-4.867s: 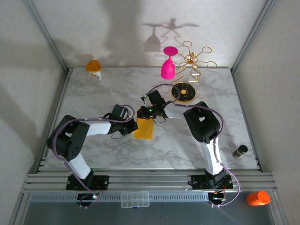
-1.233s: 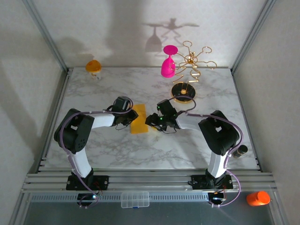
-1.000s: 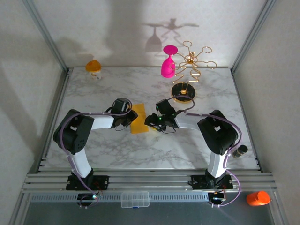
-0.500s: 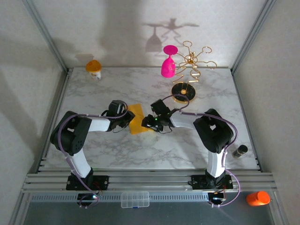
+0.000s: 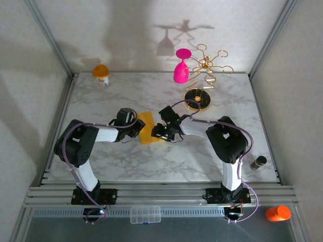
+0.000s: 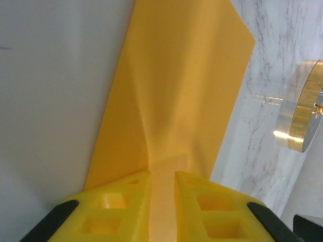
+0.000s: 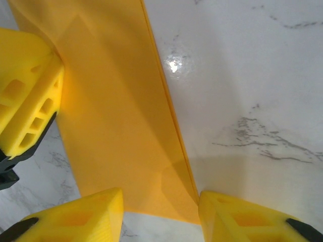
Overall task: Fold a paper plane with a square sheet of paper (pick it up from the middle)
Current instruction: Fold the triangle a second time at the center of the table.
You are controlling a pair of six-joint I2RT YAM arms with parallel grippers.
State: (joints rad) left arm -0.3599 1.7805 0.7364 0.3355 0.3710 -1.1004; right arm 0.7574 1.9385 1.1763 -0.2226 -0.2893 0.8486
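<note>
- In the left hand [image 6: 162, 176]: one edge of the yellow-orange sheet of paper [image 6: 176, 91], pinched in the thin slit between two yellow fingers [image 6: 116, 201] pressed nearly together.
- Outward from that pinch: a soft crease running up the sheet, then a straight far edge and one sharp corner against the marble table [image 6: 257, 151].
- At the right hand [image 7: 161, 201]: spread wide, with one yellow finger [image 7: 75, 217] on either side of the sheet's lower corner and nothing gripped. Impossible to tell whether either finger brushes the paper.
- Seen from that wrist: a doubled layer along the sheet's long right edge, a faint flap line near the lower corner, and a finger of the left hand at the sheet's left edge.
- From above: both hands close together near the middle of the table, left hand at the sheet's left side, right hand at its right, the sheet tilted between them. Unclear whether any of it touches the table.
- Just behind the right hand: the round black-and-gold base [image 5: 197, 99] of a gold wire rack [image 5: 207, 65], with a pink goblet [image 5: 181, 70] upside down at the rack's left.
- At the far left corner: an orange-topped white cup [image 5: 101, 73].
- Near the table's right edge: a small dark bottle [image 5: 258, 162].
- Off the table, in front of the arm bases: a clear plastic box [image 5: 145, 214] and, far to the right, an orange object [image 5: 277, 213].
</note>
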